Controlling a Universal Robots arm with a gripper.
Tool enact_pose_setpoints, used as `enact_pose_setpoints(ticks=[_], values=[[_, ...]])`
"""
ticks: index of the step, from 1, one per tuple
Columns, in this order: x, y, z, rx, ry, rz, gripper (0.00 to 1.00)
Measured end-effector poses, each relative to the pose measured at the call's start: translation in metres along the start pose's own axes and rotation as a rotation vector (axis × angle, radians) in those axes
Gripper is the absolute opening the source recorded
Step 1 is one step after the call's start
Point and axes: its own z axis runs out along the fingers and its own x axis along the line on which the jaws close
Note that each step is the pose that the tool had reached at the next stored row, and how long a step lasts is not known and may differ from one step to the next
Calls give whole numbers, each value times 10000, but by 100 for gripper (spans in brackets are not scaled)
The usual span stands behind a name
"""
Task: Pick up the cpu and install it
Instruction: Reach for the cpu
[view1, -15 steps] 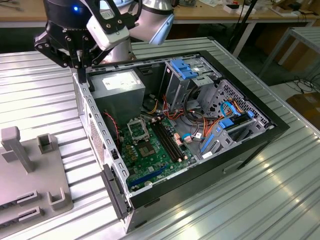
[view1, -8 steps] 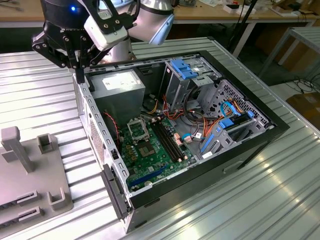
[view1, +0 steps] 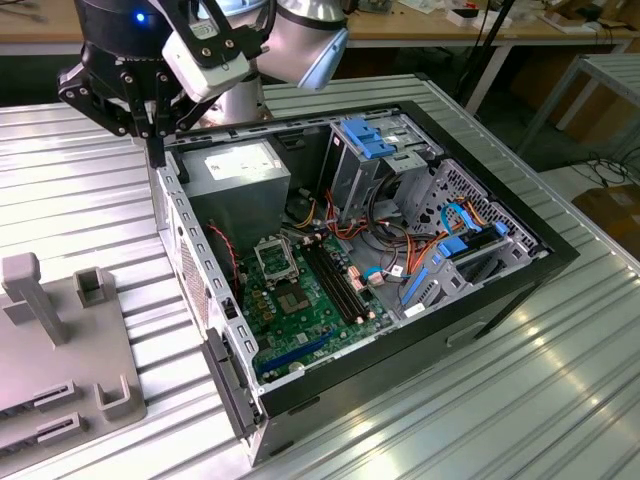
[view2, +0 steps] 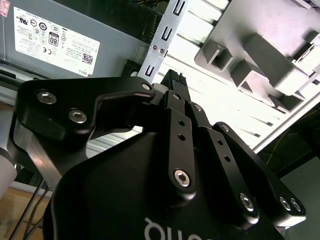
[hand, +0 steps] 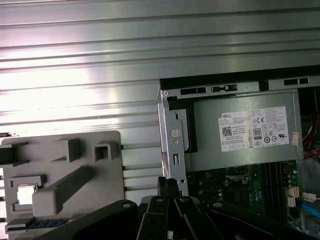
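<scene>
Where the case (view1: 400, 350) wall meets its corner by the PSU (view1: 240, 172), the gripper (view1: 157, 150) hangs fingers-down, tips just beside the metal flange; contact w/ the flange cannot be told.

Exterior view: the black PC case lies open side up on a ribbed metal table (view1: 90, 190). The mobo (view1: 300, 310) faces up inside it. A silver socket frame (view1: 275, 262) sits on the board below the PSU, w/ long black RAM slots (view1: 335, 285) alongside and blue drive brackets (view1: 365, 138) toward the exterior view's right. A grey fixture (view1: 60, 340) rests on the table at the exterior view's left, apart from the case.

Second wrist view: the black fingers (view2: 176, 112) converge to a single tip, i.e. pressed together, w/ nothing seen pinched between them.

First wrist view: the cpu (hand: 26, 194), a small pale square, lies flat in a square pocket of the fixture, outside the case and well apart from the gripper. The fingertip sits between fixture and PSU, at the case's perforated edge strip (hand: 175, 145).
</scene>
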Motion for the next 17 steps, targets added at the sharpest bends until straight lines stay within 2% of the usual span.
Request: enact_pose_setpoints(ticks=[17], values=[[48, -4, -1, 0, 1, 0, 11]])
